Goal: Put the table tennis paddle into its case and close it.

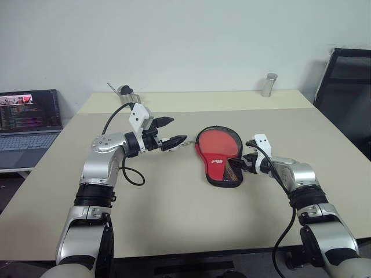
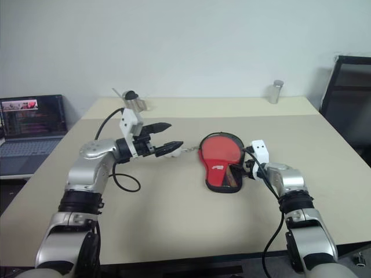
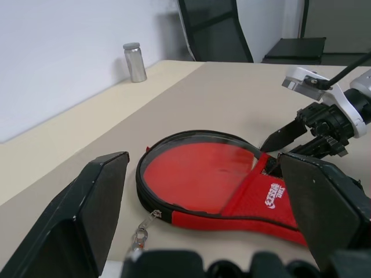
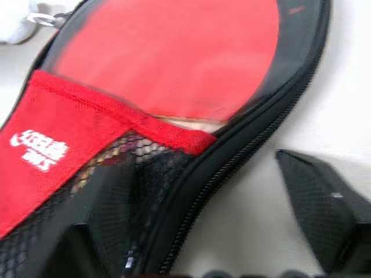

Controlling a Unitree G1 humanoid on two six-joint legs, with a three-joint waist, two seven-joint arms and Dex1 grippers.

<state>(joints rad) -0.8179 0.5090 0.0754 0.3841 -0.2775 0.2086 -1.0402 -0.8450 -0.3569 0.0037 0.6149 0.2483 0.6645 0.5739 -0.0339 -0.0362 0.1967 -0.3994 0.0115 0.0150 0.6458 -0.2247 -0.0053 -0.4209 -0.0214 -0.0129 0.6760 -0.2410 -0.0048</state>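
Beige tabletop point(image 1: 174, 220) runs back to a plain white wall, with a laptop point(image 1: 29, 124) on a side desk to the robot's left, a black chair point(image 1: 348, 98) at the far right and a small metal cylinder point(image 1: 269, 84) near the table's far edge.

The case point(image 1: 219, 156) lies flat at mid-table, red side up, its round end toward the wall and its narrow end toward the robot. It has a clear window over the round part, where the paddle point(image 1: 217, 141) shows its red face inside the black zipper rim; the handle is covered by the red fabric and black mesh pocket. A white logo is printed on the red fabric, too small to read. The zipper pull point(image 3: 141, 231) lies on the table at the rim's left side.

The right gripper point(image 1: 240, 164) sits at the case's lower right edge, its fingers apart with one over the mesh pocket and the other on the table just beside the zipper. The left gripper point(image 1: 173, 132) hangs above the table just left of the case, fingers spread wide, holding nothing, its tips near the zipper pull.
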